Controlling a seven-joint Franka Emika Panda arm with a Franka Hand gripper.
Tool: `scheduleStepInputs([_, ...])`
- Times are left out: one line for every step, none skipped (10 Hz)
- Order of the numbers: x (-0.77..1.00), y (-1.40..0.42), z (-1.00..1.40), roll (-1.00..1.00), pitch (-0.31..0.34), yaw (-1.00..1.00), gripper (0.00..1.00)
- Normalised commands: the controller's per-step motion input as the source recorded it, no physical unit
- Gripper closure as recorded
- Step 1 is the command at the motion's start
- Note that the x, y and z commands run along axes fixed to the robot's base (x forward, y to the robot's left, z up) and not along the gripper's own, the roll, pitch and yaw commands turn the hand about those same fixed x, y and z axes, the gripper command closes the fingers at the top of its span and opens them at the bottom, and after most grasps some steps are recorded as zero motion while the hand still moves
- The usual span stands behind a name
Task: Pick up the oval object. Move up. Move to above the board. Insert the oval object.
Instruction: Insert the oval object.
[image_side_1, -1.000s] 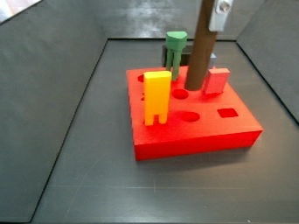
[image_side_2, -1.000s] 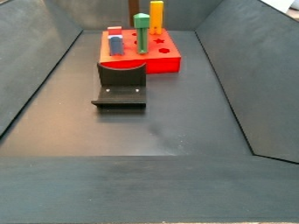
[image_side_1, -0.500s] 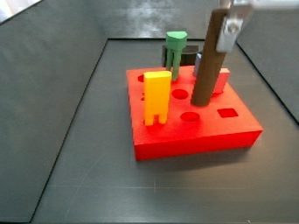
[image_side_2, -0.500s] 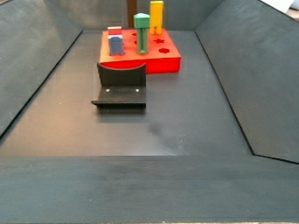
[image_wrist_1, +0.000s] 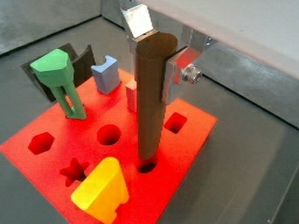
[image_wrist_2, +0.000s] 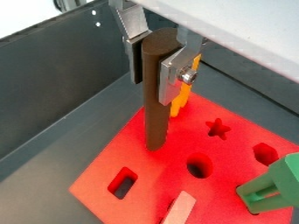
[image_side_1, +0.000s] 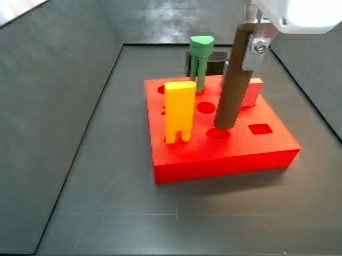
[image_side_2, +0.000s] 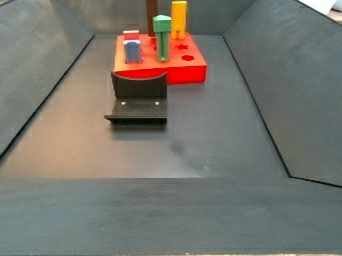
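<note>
- Above the board, your gripper (image_wrist_1: 160, 54) has its flat silver jaws clamped on the top of the tall dark-brown oval object (image_wrist_1: 151, 105).
- The oval object's lower end hangs just above a hole of the thick red board (image_wrist_1: 52, 159).
- The board holds a green peg (image_wrist_1: 59, 80) and a yellow-orange peg (image_wrist_1: 101, 188).

Upright pegs, and a bracket on the floor.
Green plastic peg (image_side_1: 201, 55), yellow-orange arched peg (image_side_1: 179, 112), small pink-red peg (image_side_1: 250, 93), blue-grey notched block (image_wrist_1: 105, 73); dark L-shaped fixture (image_side_2: 138, 98) nearby.
</note>
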Motion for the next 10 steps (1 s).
scheduleStepInputs([-0.24,-0.15,-0.24,0.0,0.0,-0.17,1.0])
scheduleStepInputs([0.0,-0.15,-0.17,-0.04,-0.05,-0.11,1.0])
scheduleStepInputs([0.01,-0.11,-0.01,-0.05,-0.031,-0.06,1.0])
scheduleStepInputs([0.13,0.0,0.0,-0.09,-0.026,-0.01,1.0])
scheduleStepInputs([0.07,0.08,-0.08,-0.04,0.0,0.0,1.0])
scheduleStepInputs([-0.05,0.06,-0.13,0.0,0.0,0.0,1.0])
scheduleStepInputs([-0.07,0.0,-0.14,-0.02,-0.003,0.0,1.0])
scheduleStepInputs([-0.03,0.0,-0.2,-0.09,-0.076,0.0,1.0])
scheduleStepInputs([0.0,0.0,-0.22,-0.16,-0.139,0.0,1.0])
scheduleStepInputs([0.2,0.0,-0.23,-0.15,-0.13,-0.05,1.0])
